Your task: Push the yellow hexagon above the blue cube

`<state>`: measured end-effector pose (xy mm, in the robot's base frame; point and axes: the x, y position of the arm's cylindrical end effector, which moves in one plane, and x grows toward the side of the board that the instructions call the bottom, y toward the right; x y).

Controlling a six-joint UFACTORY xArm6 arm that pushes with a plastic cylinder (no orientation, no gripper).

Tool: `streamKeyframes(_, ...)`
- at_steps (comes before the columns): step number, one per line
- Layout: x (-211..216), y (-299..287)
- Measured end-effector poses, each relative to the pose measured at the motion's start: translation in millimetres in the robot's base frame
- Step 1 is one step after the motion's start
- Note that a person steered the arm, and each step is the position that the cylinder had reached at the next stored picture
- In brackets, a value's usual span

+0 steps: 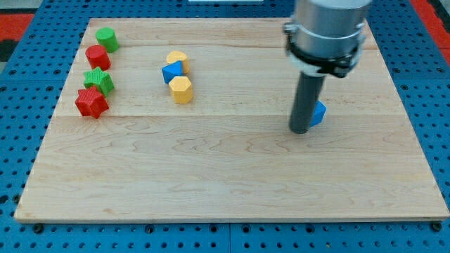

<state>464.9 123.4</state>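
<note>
The yellow hexagon [181, 89] lies left of the board's middle, just below a blue triangle [171, 72]. A yellow heart-shaped block [177, 58] sits right above that blue triangle. My tip [300, 131] rests on the board at the view's right, far from the hexagon. A second blue block [318, 112] sits right behind my tip, mostly hidden by the rod, so its shape is unclear.
At the view's left stand a green cylinder [107, 39], a red cylinder [98, 56], a green star [98, 80] and a red star [91, 102]. The wooden board [225, 183] lies on a blue pegboard.
</note>
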Motion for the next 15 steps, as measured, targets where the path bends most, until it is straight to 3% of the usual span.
streamKeyframes(1,-40,0)
streamKeyframes(2,-39,22)
streamKeyframes(5,-19,-186)
streamKeyframes(6,-60,-278)
streamKeyframes(7,-79,-275)
streamKeyframes(10,-61,-58)
streamKeyframes(11,-61,-60)
streamKeyframes(12,-73,-104)
streamKeyframes(13,-90,-85)
streamKeyframes(14,-89,-3)
streamKeyframes(15,-102,-27)
